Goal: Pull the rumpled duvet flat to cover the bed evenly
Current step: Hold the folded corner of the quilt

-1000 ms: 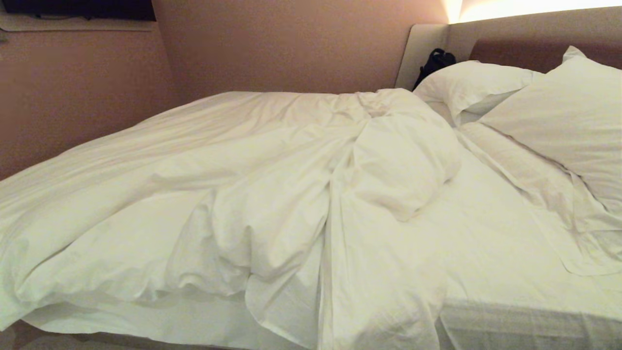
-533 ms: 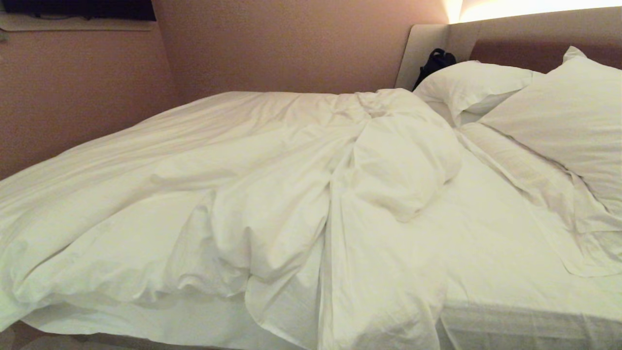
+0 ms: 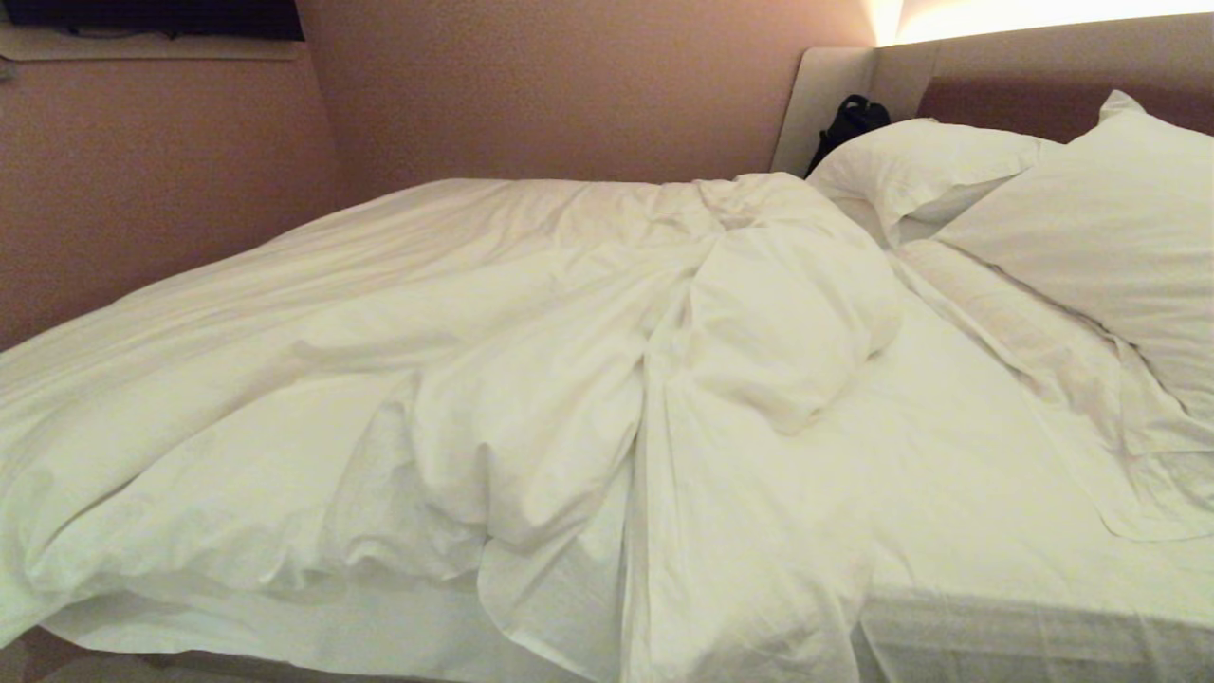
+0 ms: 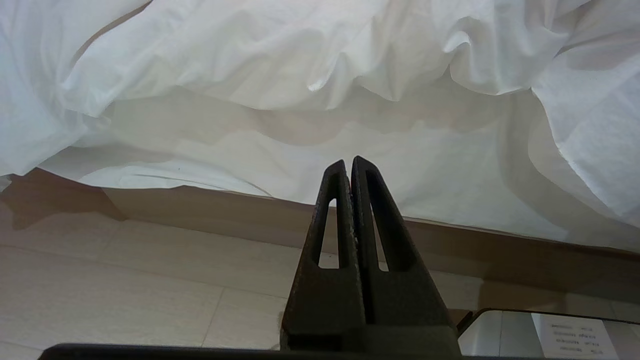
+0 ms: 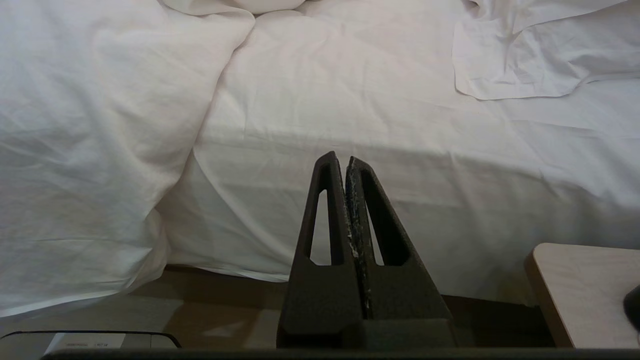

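Observation:
The white duvet [image 3: 455, 379] lies rumpled over the left and middle of the bed [image 3: 986, 607], bunched into a puffy fold near the middle and hanging over the near edge. The sheeted mattress to its right is bare up to the pillows. No arm shows in the head view. My left gripper [image 4: 348, 162] is shut and empty, held low off the bed's side below the duvet [image 4: 280, 65] edge. Further along that side my right gripper [image 5: 340, 159] is also shut and empty, facing the bare sheet, with the hanging duvet [image 5: 90, 150] beside it.
Two plump white pillows [image 3: 1091, 218] lean on the padded headboard [image 3: 1034, 76], with a dark object [image 3: 849, 119] in the corner behind them. A wall runs along the far side. A light wooden bedside surface [image 5: 585, 295] stands by the right gripper. Pale floor tiles [image 4: 125, 290] lie below.

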### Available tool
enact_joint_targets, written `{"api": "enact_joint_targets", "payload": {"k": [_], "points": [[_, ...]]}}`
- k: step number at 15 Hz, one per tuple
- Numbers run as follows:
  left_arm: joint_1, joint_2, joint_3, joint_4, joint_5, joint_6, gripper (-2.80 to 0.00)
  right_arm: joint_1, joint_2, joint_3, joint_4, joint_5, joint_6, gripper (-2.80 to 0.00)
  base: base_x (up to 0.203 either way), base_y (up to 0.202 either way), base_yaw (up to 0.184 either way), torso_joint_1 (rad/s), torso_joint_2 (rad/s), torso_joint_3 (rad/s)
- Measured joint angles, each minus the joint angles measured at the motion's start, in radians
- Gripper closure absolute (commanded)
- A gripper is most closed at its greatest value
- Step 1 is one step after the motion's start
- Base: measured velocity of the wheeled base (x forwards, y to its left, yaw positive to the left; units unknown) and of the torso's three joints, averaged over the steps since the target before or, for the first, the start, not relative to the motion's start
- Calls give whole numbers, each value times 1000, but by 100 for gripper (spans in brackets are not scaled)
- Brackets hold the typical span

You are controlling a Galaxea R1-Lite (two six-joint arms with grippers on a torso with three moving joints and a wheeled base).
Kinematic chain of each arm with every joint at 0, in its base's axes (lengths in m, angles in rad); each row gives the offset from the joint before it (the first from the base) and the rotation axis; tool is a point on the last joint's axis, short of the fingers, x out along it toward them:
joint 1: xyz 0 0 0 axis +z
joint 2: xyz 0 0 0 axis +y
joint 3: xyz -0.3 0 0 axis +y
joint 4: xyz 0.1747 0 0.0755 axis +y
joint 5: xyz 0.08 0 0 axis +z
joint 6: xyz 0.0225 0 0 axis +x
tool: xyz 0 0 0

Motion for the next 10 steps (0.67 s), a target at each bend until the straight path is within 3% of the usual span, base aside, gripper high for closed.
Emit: {"api": "enact_joint_targets", "payload": {"k": [10], "points": [[0,0,0,0,0,-1,0,0,0,1,-1,2,-18,0,0,0,0,0,0,0]]}}
